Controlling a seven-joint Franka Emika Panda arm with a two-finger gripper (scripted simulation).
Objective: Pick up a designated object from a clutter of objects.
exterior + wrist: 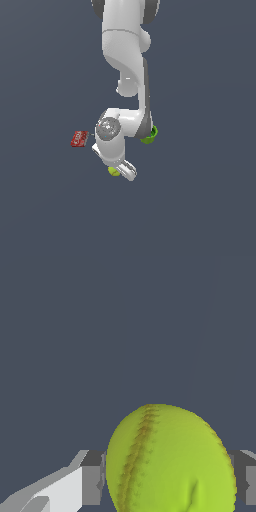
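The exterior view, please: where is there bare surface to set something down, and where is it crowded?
Bare grey surface lies left of the red flat box, right of the green cup, and across the foreground below the ball. It is crowded under the arm, where the end effector sits at the ball; the wrist view shows fingers flanking it.

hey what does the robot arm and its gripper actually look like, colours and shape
The arm is glossy white with rounded, bulging links and dark grey bands at the joints. One joint carries a round grey cap. The gripper has a white body and blocky dark grey fingers. No cables or markings show.
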